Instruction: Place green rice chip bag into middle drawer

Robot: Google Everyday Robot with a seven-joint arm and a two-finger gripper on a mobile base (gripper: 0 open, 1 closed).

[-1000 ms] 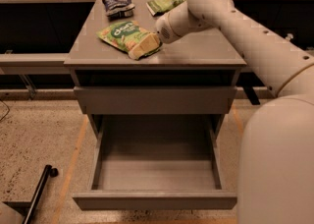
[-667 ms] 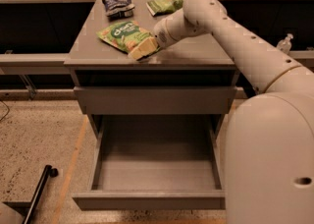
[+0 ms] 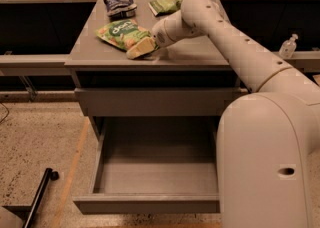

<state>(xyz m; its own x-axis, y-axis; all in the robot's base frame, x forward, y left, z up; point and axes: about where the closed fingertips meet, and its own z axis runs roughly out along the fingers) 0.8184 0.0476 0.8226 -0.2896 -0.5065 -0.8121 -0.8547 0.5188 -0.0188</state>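
The green rice chip bag [image 3: 123, 34] lies flat on the grey cabinet top [image 3: 190, 57], left of centre, with its orange-tan corner towards the front. My gripper [image 3: 153, 42] is at the end of the white arm, low over the top and right against the bag's right edge. Its tip is hidden by the wrist. The middle drawer [image 3: 150, 204] is pulled out below, a deep grey tray with nothing in it.
A dark blue-black bag [image 3: 120, 3] and a smaller paler green bag [image 3: 167, 3] lie at the back of the top. A flat shut drawer front [image 3: 155, 101] sits above the open tray. A clear bottle [image 3: 288, 47] stands at right. A black rod [image 3: 37, 199] lies on the floor at left.
My gripper has moved a little left and down, closer onto the bag's right edge. The bag has shifted slightly left; the drawer has not visibly moved.
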